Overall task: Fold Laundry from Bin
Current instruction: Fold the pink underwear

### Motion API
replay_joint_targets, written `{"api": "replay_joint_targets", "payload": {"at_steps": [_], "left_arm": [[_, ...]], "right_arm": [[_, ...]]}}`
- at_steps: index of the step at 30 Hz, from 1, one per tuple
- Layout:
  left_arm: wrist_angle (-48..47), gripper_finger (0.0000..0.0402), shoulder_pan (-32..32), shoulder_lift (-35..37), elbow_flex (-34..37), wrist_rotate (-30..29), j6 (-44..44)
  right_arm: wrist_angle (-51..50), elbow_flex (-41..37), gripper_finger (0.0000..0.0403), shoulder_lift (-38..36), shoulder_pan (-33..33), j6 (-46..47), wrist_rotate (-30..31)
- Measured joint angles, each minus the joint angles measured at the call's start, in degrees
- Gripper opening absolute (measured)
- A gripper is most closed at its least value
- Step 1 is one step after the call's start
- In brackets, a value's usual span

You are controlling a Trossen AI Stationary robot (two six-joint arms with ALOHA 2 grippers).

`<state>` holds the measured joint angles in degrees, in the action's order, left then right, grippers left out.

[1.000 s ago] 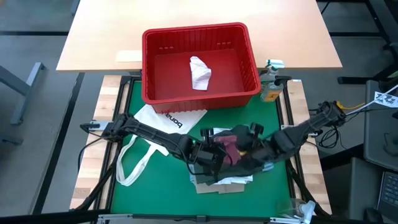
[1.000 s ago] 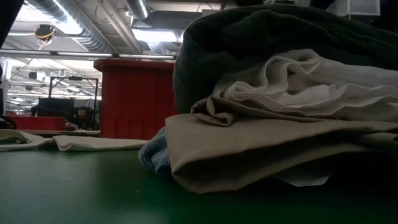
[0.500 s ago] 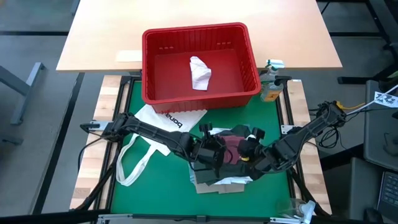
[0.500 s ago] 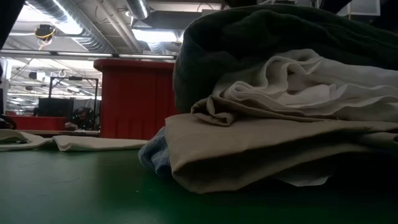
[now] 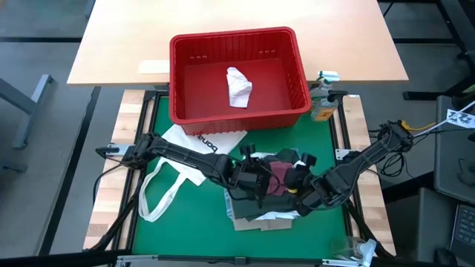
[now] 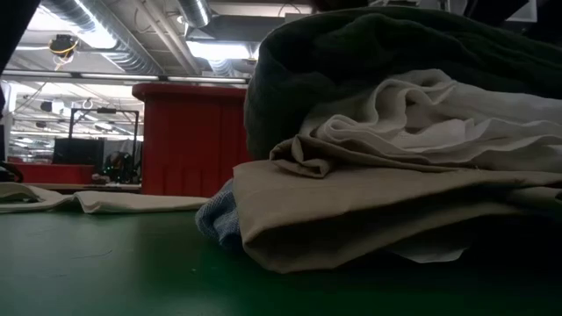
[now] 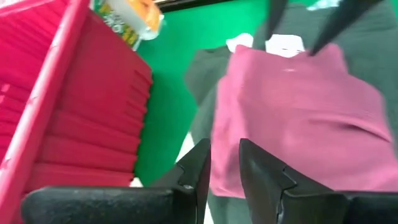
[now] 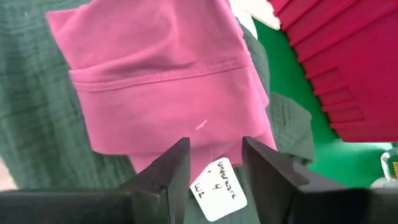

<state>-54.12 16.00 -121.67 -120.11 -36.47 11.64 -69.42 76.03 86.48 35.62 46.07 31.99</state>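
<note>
Small maroon piece (image 5: 276,174) on top of the dark green-grey top (image 8: 37,112), at the very top of the pile. Under that, the large white shirt (image 6: 439,132), then the tan shirt (image 6: 369,211), with a bit of blue-striped cloth (image 6: 218,224) poking out low down. All of it on the green mat (image 5: 185,222), around the middle, just in front of the bin (image 5: 234,35). One little white piece (image 5: 238,86) left inside the bin.

Left gripper (image 5: 250,176) just beside one edge of the maroon piece, fingers only a little apart, holding nothing. Right gripper (image 5: 300,178) at the other edge, over the white tag (image 8: 217,190), fingers wider apart, empty too.

Probably time to smooth or fold the maroon piece. Best to pinch only the pink cloth, not the green top below. Best to lift both edges together, slowly, so the neat pile stays flat.

White tote bag (image 5: 194,141) off to the left side.
</note>
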Motion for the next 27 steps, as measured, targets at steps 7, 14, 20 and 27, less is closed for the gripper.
{"api": "replay_joint_targets", "payload": {"at_steps": [7,14,20,27], "left_arm": [[-0.29,0.008,1.61,0.0,0.0,1.57,-0.07],[-0.55,0.008,0.86,-0.9,2.29,4.32,0.14],[1.34,0.008,-0.93,-0.91,6.38,4.64,1.34],[0.96,0.008,-1.81,-0.86,7.06,4.57,0.95]], "right_arm": [[4.1,-3.48,0.0144,0.0,0.04,-0.08,-0.02],[7.15,-8.22,0.0144,0.0,0.0,-0.1,0.14],[10.91,-11.8,0.0144,0.0,0.0,0.03,-0.09],[9.36,-10.79,0.0144,-0.04,-0.01,-0.84,-0.74]]}}
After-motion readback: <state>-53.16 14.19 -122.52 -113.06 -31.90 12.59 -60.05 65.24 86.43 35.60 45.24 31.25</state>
